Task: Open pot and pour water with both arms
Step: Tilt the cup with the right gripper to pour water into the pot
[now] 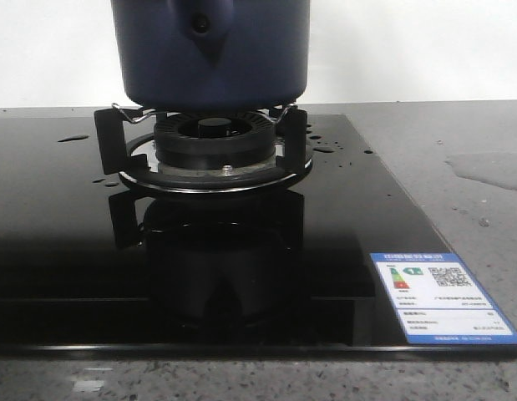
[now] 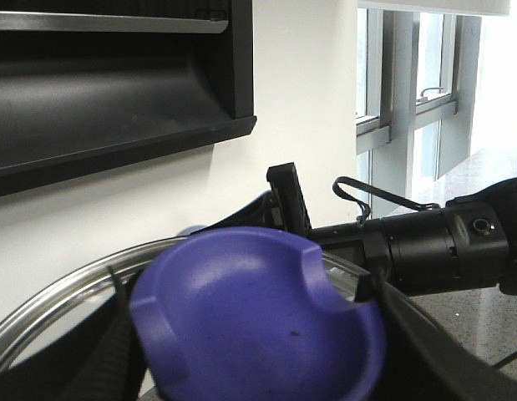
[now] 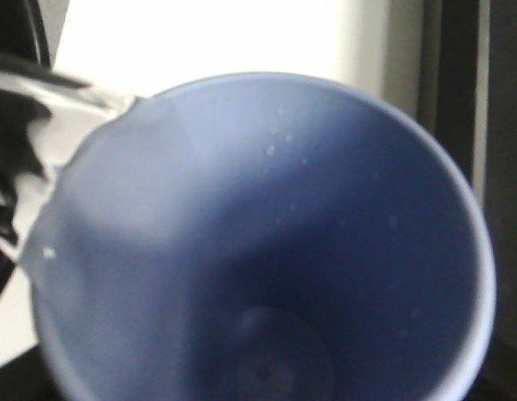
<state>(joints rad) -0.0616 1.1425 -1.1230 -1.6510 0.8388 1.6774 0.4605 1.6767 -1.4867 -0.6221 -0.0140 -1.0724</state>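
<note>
The dark navy pot (image 1: 210, 50) stands on the gas burner (image 1: 212, 138), its top cut off by the front view's edge. In the left wrist view a purple lid knob (image 2: 258, 317) on a glass lid with a steel rim (image 2: 49, 305) sits between my left gripper's (image 2: 256, 338) dark fingers (image 2: 413, 334), which are shut on it. A pale blue cup (image 3: 266, 242) fills the right wrist view and hides the right gripper's fingers. Its inside holds water, which pours out over the rim at the left. Water shows as drops (image 1: 325, 149) on the hob glass.
A black glass hob (image 1: 66, 251) carries the burner and its pan supports (image 1: 108, 138). A wet patch (image 1: 492, 167) lies on the grey counter at the right. The right arm (image 2: 442, 251) reaches in beside the lid. A dark extractor hood (image 2: 108, 92) hangs on the white wall.
</note>
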